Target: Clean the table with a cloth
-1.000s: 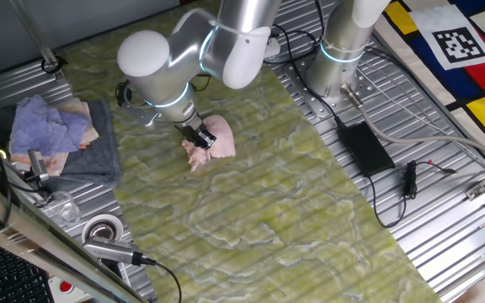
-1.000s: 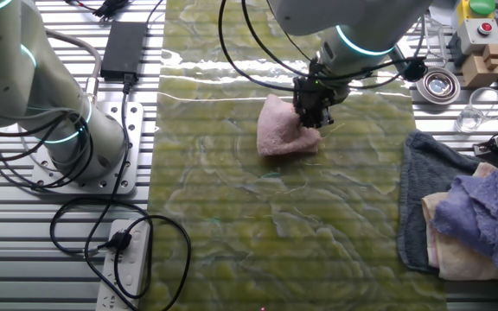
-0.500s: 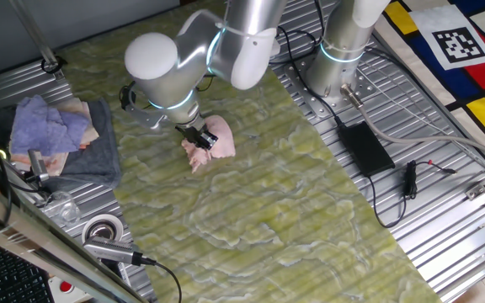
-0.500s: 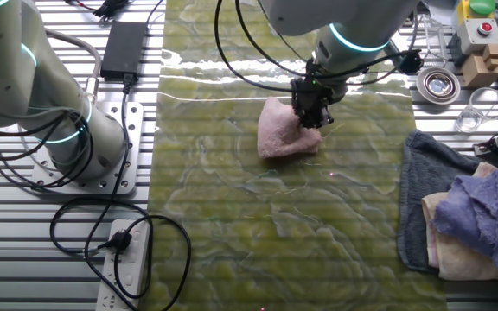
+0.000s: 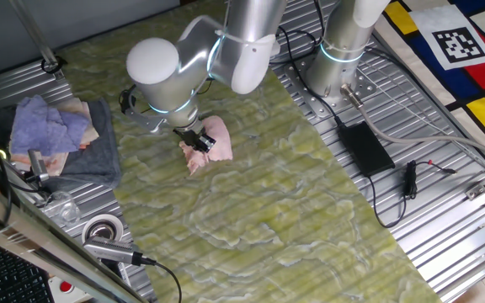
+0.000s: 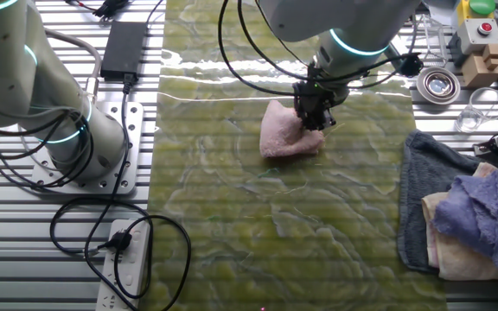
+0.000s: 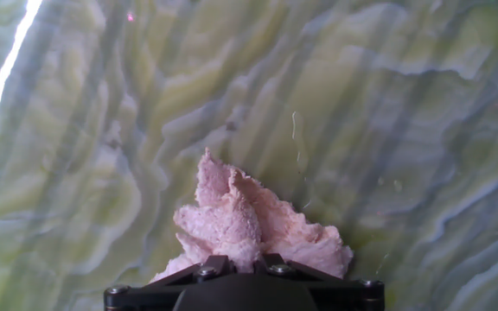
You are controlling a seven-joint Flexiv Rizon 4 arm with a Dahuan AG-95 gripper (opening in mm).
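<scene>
The gripper [image 5: 196, 139] is holding the pale pink cloth [image 5: 209, 143], its fingers closed on a bunched fold of it, as the hand view is showing where the fabric [image 7: 249, 229] is rising into a peak right at the fingertips. The cloth is lying on the table [image 5: 293, 210], toward the end nearest the robot bases, roughly midway across the width of the yellow-green surface. In the other fixed view the cloth [image 6: 285, 134] is spreading as a rough triangle, its long axis running across the table's width, with the pinched corner under the gripper [image 6: 312, 117]. A wide stretch of bare marbled surface is lying open along the table's length away from the bases, and a narrower band is staying free on either side before the ribbed metal panels [image 6: 24, 259] begin. A dark grey towel [image 5: 91, 156] is overlapping one long edge, carrying a lavender cloth [image 5: 49, 126]. Beyond the opposite edge, a black power brick [image 5: 365, 147] is sitting on the panels. A square black-and-white coded marker [image 5: 461, 42] is lying off the table; no readable writing is showing.
</scene>
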